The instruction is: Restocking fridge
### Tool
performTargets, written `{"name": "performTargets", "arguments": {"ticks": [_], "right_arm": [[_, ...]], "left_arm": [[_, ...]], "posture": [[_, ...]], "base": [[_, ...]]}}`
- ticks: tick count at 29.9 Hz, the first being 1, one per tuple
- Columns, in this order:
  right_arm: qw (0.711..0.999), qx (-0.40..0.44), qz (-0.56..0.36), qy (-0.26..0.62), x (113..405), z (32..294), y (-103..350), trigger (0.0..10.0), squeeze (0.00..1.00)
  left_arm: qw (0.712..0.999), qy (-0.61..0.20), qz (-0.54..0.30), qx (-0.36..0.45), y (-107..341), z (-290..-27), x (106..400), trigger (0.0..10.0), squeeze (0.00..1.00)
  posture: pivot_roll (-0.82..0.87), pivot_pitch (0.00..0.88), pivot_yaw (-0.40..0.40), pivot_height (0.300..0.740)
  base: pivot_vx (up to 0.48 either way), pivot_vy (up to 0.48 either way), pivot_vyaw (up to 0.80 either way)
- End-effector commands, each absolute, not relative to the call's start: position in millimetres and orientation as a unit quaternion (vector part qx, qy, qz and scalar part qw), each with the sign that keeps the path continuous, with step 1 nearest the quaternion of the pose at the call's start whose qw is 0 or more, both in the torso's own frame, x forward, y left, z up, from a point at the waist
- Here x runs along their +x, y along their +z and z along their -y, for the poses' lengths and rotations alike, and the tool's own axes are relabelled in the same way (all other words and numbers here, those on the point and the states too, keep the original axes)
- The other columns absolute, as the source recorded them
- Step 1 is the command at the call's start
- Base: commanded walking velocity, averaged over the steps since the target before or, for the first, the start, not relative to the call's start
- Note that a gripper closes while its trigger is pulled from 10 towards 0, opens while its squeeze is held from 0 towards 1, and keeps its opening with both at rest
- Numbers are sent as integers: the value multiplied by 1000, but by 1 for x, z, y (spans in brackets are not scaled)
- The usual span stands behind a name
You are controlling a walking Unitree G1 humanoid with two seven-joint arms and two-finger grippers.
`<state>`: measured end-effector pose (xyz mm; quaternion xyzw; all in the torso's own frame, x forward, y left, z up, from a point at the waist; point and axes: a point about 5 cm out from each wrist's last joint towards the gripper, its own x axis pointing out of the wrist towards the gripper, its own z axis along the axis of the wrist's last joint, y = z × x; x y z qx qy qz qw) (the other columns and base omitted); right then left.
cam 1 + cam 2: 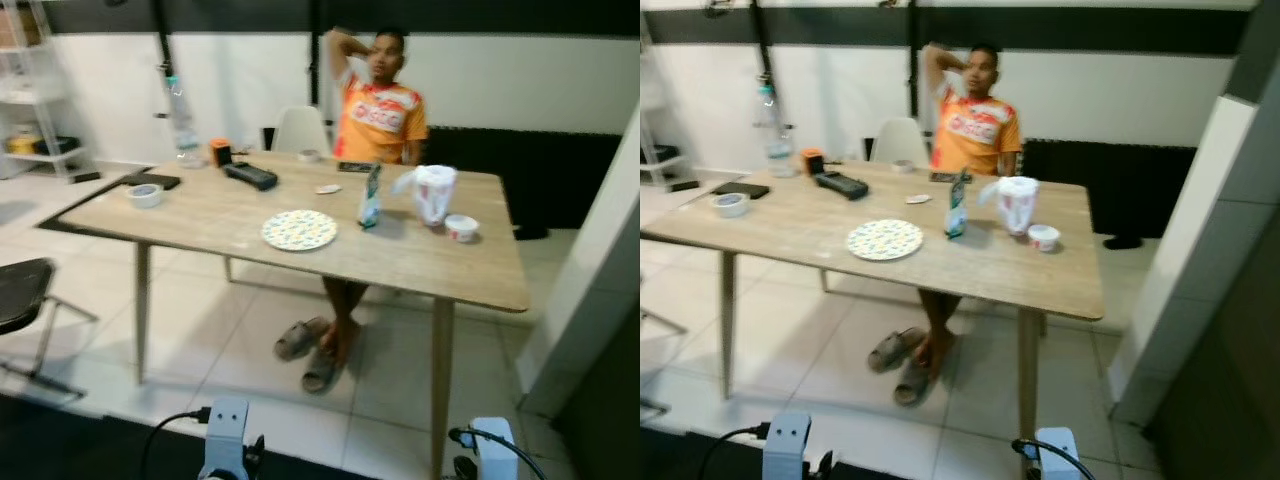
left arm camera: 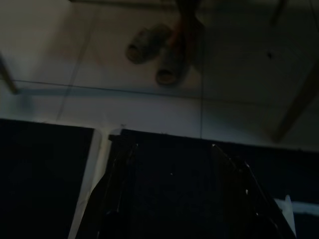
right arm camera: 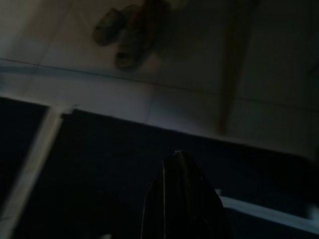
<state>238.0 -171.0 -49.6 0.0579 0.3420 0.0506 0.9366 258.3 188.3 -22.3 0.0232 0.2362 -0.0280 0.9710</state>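
Wooden table (image 1: 200, 215) with restocking goods near its right end: a slim pouch (image 1: 371, 197) standing upright, a white tied bag (image 1: 433, 192) just beside it, and a small cup (image 1: 461, 227) toward the near right edge. The pouch is judged light, soft-sided and easily tipped; grasp mid-body. A person (image 1: 380, 100) sits at the far edge. Both arms hang low: left gripper (image 2: 174, 199) fingers apart, right gripper (image 3: 182, 199) fingers together.
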Motion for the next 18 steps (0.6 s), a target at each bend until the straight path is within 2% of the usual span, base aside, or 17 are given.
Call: {"name": "performTargets", "arguments": {"ticks": [1,17,18], "right_arm": [[934,62,-349,47,234,170,-52,10000,0],[932,66,-355,37,228,174,-56,10000,0],[931,67,-356,35,227,175,-57,10000,0]], "left_arm": [[969,-28,-243,29,-24,-191,256,10000,0],[969,-34,-245,29,-24,-189,256,10000,0],[968,-35,-245,30,-25,-189,256,10000,0]], "posture": [[8,55,50,740],[-3,59,58,740],[-4,61,60,740]], "base": [[292,0,0],[291,0,-46],[281,0,-800]]}}
